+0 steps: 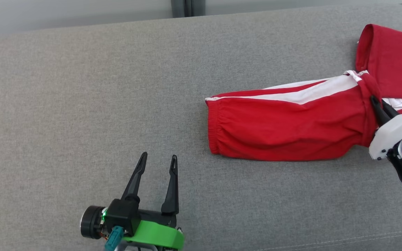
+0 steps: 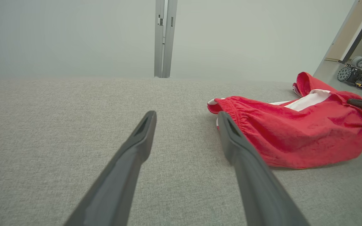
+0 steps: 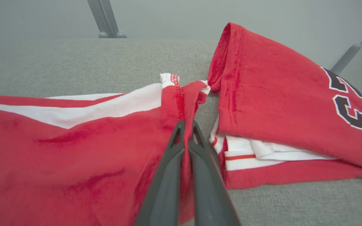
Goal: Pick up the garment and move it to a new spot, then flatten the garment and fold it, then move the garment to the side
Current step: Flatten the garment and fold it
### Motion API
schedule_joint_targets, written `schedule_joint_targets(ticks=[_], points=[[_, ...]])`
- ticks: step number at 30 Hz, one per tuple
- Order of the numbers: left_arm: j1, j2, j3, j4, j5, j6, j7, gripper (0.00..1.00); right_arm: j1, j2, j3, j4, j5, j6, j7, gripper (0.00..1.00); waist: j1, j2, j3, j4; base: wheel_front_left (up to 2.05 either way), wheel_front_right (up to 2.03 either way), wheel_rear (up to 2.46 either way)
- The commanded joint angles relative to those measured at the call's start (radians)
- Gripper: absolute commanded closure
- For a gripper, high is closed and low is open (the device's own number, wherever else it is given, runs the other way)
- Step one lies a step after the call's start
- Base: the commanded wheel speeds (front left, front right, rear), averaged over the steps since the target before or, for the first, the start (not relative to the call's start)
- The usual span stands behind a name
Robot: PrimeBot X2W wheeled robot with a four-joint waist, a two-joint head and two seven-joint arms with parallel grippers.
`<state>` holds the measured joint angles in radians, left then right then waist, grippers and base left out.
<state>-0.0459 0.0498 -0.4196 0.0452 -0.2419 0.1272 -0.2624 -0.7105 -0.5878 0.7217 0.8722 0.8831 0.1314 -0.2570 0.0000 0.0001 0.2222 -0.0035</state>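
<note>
right gripper (image 3: 185, 125) is pinching a red fold of the garment (image 1: 284, 125), which is lying on the cushion (image 1: 82, 87), rightward; dark white-edged numerals (image 3: 352, 103), one reading 3, are showing. left gripper (image 1: 159, 158) is hovering, fingers spread, well apart.

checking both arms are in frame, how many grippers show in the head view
2. The left gripper is at the lower left, open over the grey surface; the right gripper is at the right edge, shut on the red garment.
</note>
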Motion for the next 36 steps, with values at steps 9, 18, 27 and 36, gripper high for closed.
schedule_joint_targets(ticks=[9,18,27,36], points=[[0.034,0.002,0.001,0.012,-0.008,0.002,-0.003,0.00,-0.069,0.079,0.026,-0.086,-0.059,-0.002,0.013,1.00,0.0000,-0.0001,-0.078,-0.015,0.00,0.00,0.00],[0.042,0.002,-0.017,0.007,-0.030,0.010,-0.003,0.00,-0.080,0.212,0.005,-0.140,-0.113,-0.002,0.076,1.00,0.0000,-0.0001,-0.096,0.037,0.00,0.00,0.00],[0.041,0.002,-0.030,0.014,-0.043,0.012,-0.003,0.00,-0.029,0.354,-0.017,-0.168,-0.218,-0.002,0.140,1.00,0.0000,-0.0001,-0.092,0.097,0.00,0.00,0.00],[0.024,0.002,-0.041,0.012,-0.056,0.020,-0.003,0.00,0.023,0.452,0.008,-0.183,-0.265,-0.002,0.202,0.00,0.0000,-0.0001,-0.082,0.124,0.00,0.00,0.00]])
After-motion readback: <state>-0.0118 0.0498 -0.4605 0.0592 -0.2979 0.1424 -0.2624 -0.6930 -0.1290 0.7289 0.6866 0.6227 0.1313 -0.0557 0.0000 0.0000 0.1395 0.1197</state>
